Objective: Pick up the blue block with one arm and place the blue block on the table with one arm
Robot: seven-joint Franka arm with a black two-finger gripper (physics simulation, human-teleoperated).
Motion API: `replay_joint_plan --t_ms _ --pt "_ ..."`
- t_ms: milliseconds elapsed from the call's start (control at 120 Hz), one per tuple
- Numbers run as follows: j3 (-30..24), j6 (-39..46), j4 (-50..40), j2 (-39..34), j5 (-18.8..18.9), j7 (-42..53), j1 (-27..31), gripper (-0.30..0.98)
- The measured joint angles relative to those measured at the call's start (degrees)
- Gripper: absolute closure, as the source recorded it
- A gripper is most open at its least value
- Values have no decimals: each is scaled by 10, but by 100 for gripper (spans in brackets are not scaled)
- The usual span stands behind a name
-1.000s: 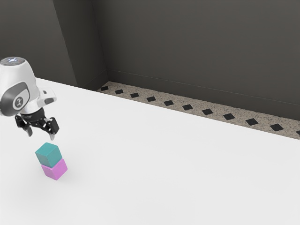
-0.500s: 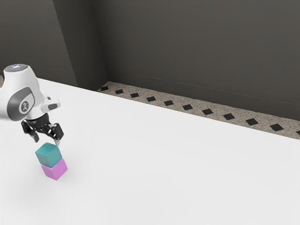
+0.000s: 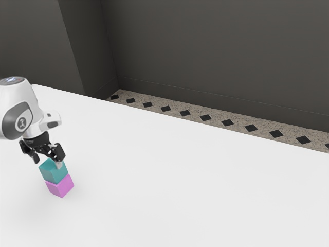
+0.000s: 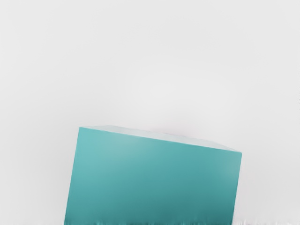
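Your desk (image 3: pixel 180 180) bears the pink block (image 3: pixel 60 187), with the blue block (image 3: pixel 54 172) on top. Your end effector (image 3: pixel 48 163) has just descended to it, fingers wide apart, holding nothing; you probably lower slightly, then grasp.

The white, smooth-shelled robot arm (image 3: pixel 19 98), with a dark grey oval panel (image 3: pixel 17 121) on its side, comes in at the exterior view's left and reaches over the white worktop (image 3: pixel 175 190), on the near side of its far edge. Below the arm hangs the black two-finger tool (image 3: pixel 47 162), pointing down, its fingers (image 3: pixel 59 165) spread apart.
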Motion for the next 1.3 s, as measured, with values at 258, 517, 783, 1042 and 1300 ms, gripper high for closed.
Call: replay_joint_plan --t_ms 258,517,783,1042,1300 --pt "-6 7 0 28 -12 14 -2 0" --pt "-7 21 1 41 -21 23 -2 0" --pt "-7 26 -1 40 -30 29 -1 0" --pt "-7 24 -9 35 -36 33 1 3" --pt "-19 21 -2 10 -29 28 2 30"
